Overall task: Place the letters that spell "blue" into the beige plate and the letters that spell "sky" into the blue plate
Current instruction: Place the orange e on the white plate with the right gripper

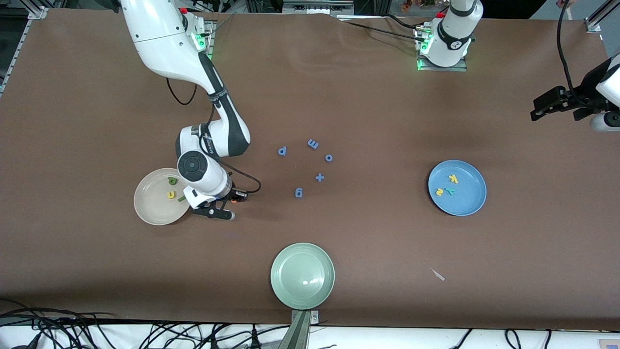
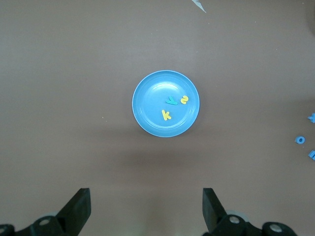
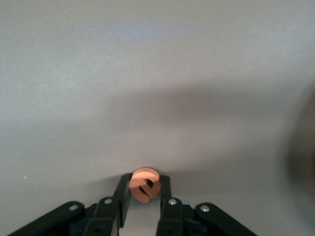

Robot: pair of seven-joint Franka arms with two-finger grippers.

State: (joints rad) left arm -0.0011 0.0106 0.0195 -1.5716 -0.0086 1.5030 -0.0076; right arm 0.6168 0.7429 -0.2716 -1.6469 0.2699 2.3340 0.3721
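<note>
Pale green plate [image 1: 302, 276] nearest the camera. Right gripper [image 1: 233, 197] low beside the beige plate [image 1: 154, 206], jaws clamped on the orange e [image 3: 144, 185]. Beige plate holds b, u, l. Blue plate [image 1: 465, 198] holds s, k, y. Left gripper [image 2: 146, 209] waits, jaws spread wide.

The right end effector [image 1: 236, 195] stands low on the brown counter [image 1: 368, 252] just beside the round cream-beige plate [image 1: 150, 211]. Small blue foam letters [image 1: 312, 144] dot the counter's middle; open counter surrounds the round pale green plate [image 1: 302, 276].
</note>
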